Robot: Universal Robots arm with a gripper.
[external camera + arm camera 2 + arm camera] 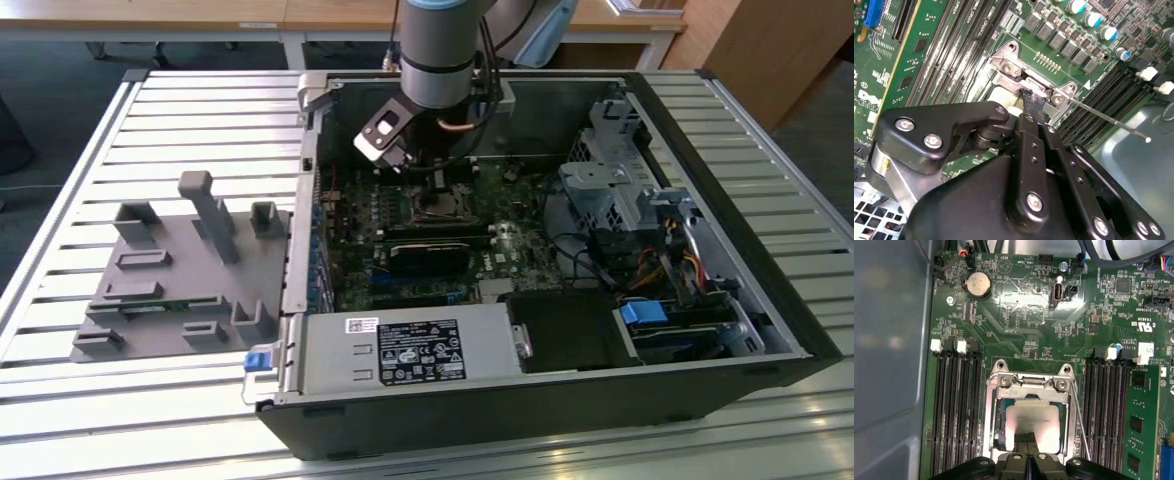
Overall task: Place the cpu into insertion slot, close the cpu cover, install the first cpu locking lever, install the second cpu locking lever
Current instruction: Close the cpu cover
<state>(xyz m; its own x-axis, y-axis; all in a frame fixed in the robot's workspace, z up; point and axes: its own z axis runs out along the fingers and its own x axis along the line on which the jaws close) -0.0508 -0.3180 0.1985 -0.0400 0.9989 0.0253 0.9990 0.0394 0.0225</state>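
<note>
In the first wrist view the cpu (1034, 421), a silvery-grey square, lies in the insertion slot (1000, 436) on the green board. The cpu cover (1030, 392), a silver frame, lies down around it. My gripper (1026, 439) is shut, its black tips together and in front of the cpu's near edge. In the second wrist view the gripper (1032, 101) touches the socket's metal frame (1009, 67). A thin locking lever (1114, 122) stands out from one corner of the socket, unlatched. In the exterior view the gripper (437, 183) hangs just above the socket (442, 208).
Black memory slots (954, 410) flank the socket, with a green memory module (1141, 415) on one side. A black block (430, 252), the power supply (407, 352) and a drive cage (614, 190) sit inside the open case. A grey fixture (174, 265) lies on the slatted table.
</note>
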